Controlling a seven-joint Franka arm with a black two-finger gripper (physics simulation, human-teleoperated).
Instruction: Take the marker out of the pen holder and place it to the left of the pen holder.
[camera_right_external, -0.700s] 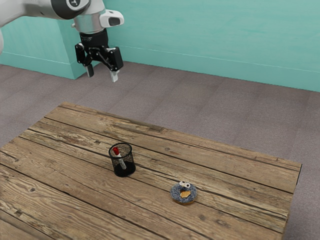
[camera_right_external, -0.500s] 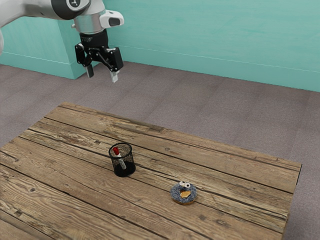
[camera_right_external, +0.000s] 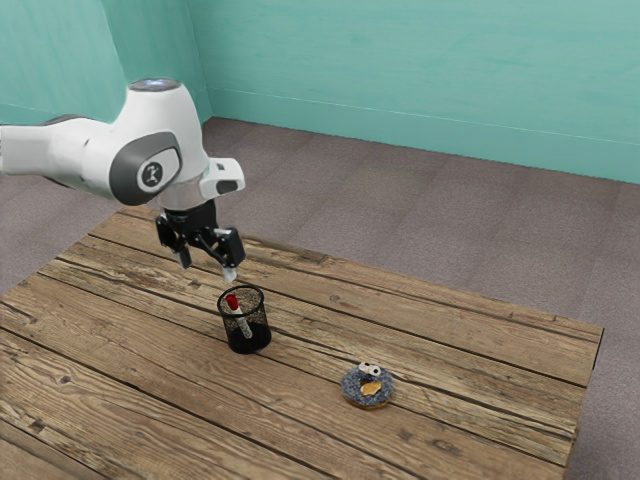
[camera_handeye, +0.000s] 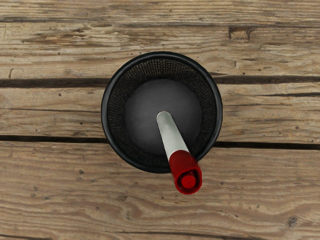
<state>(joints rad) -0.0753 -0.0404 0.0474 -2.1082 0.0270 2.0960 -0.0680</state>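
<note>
the marker (camera_handeye: 172, 137) leans in the holder (camera_handeye: 105, 112), with lifting and placing both left to do, and the gripper (camera_right_external: 207, 268) hangs wide open, empty.

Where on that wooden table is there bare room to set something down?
Bare boards lie between the pen holder and the blue googly-eyed ring, and from that ring to the table's edge at the exterior view's right. It's crowded at the holder: the marker leans inside, the open pincer hovers above.
</note>
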